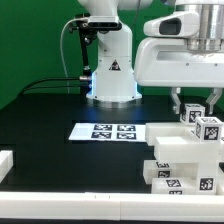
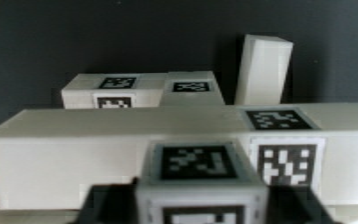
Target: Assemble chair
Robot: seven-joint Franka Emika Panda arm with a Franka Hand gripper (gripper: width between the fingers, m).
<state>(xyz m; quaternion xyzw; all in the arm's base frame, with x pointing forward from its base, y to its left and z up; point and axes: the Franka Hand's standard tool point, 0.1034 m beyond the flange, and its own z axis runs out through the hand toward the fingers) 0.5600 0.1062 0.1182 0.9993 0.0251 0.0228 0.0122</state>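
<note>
A tagged white chair piece (image 2: 202, 180) is between the fingers of the still-closing tool (image 1: 193, 112) at the exterior view's right, above other chair parts (image 1: 185, 160).

White tagged chair parts (image 1: 185, 160) — blocks, bars (one upright) — clustered together

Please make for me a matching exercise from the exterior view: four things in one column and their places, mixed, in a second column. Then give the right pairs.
1. robot base
2. marker board
3. hand
4. chair parts

a. piled at the exterior view's right, near the front
b. flat on the black table, mid-scene
c. upright at the back
d. hanging just over the pile

Pairs: 1-c, 2-b, 3-d, 4-a
</note>
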